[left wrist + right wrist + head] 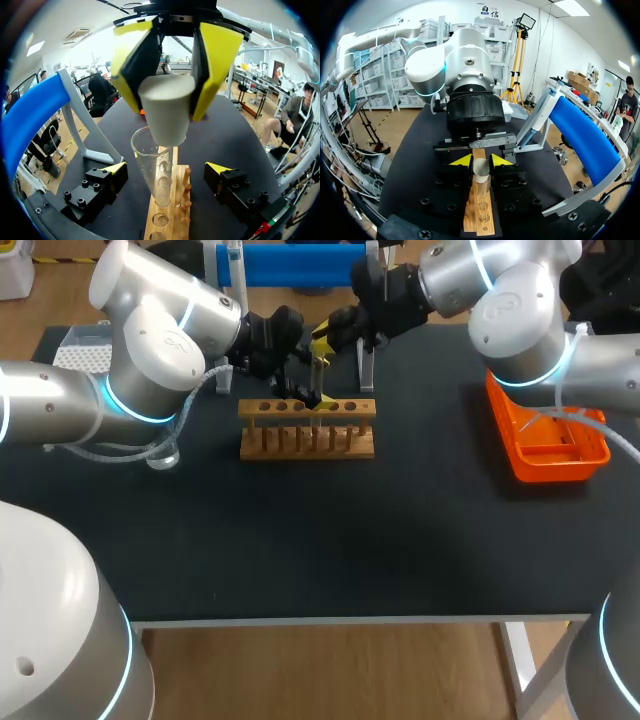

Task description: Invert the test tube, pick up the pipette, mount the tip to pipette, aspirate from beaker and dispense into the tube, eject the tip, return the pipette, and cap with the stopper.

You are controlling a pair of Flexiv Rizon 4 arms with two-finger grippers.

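A clear test tube [156, 167] stands upright in the wooden rack [307, 440]. My right gripper [165, 112] hangs just above the tube's mouth, shut on a white stopper [167, 107] whose narrow end points down at the rim. In the right wrist view the stopper [481, 175] sits between the yellow tips of the right gripper [481, 161], over the rack [479, 220]. My left gripper [167, 170] is wide open with one finger on each side of the tube, and neither touches the glass. In the head view both the left gripper [298, 395] and the right gripper [322, 340] are at the rack's back edge.
A blue pipette stand [300, 265] rises behind the rack. An orange tray [585, 455] lies at the right under my right arm. A white tip box [85, 355] and a clear beaker [163, 453] are at the left near my left arm.
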